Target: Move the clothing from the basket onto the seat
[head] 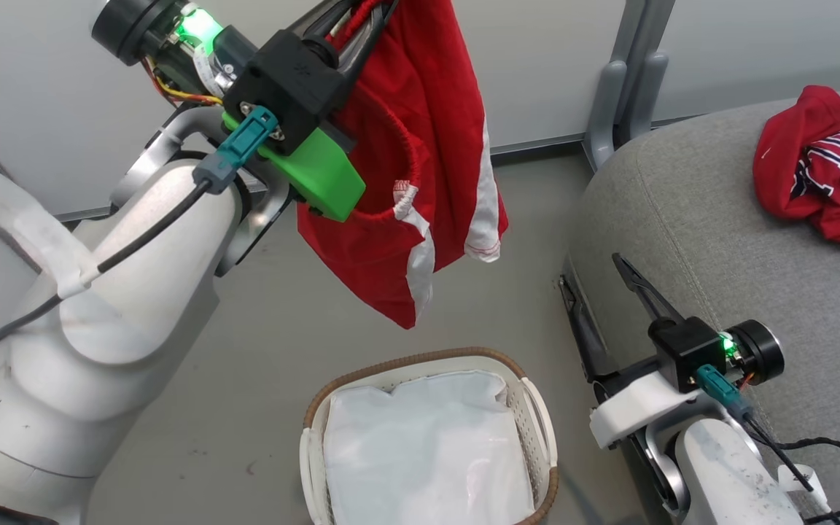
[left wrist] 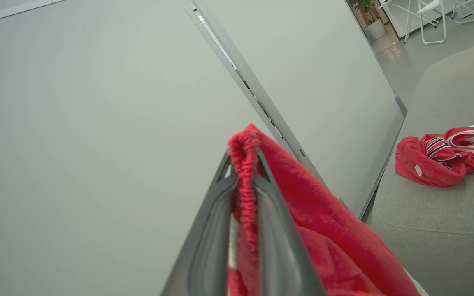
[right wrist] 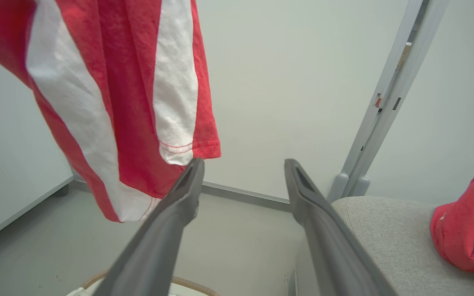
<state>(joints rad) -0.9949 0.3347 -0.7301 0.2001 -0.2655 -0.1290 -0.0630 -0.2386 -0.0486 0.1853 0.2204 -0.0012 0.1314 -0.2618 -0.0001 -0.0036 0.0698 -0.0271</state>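
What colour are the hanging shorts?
Red shorts with white stripes; the right wrist view shows them best.

The right end effector (right wrist: pixel 244 164) holds nothing, its two dark fingers spread wide apart. A red garment (right wrist: pixel 130 82) with white panels hangs at upper left, above the brown rim of the basket (right wrist: pixel 187 283). At lower right, a crumpled red jersey (right wrist: pixel 463 230) lies on the grey seat (right wrist: pixel 385 234).
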